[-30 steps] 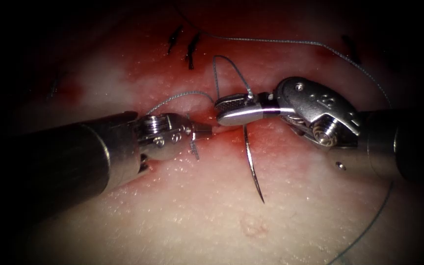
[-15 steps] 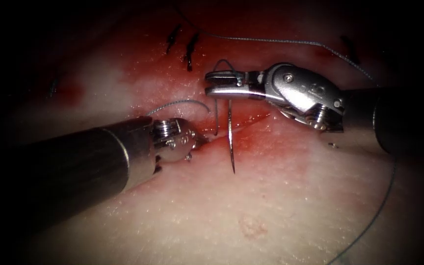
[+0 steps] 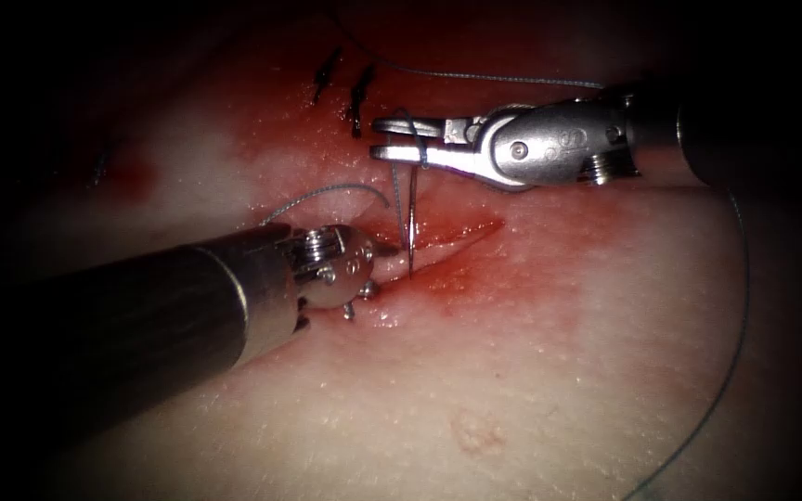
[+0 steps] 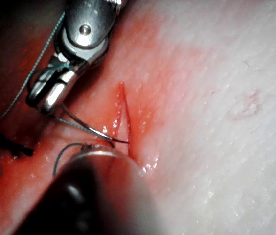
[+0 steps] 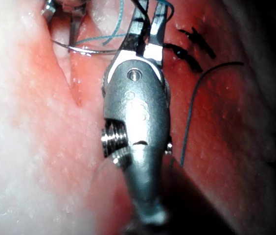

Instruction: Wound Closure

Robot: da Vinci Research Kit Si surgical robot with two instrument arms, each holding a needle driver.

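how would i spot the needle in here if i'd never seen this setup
Find the red cut in the middle of the pale tissue. Above it the right hand grips a thin dark curved needle, which hangs with its tip at the cut; unlike the thread, it is stiff.

Supporting surface: tissue [image 3: 531, 371], pale, slightly pebbled. Cut [image 3: 447, 243] runs obliquely across centre, margins parted. Red fluid [image 3: 327, 158] wets surface around cut, densest on upper left side. Thread [image 3: 740, 306] lies on tissue in long arc right of cut. Dark cut ends of thread [image 3: 345, 83] project from surface above cut. Small pinkish blemish [image 3: 477, 433] below cut.
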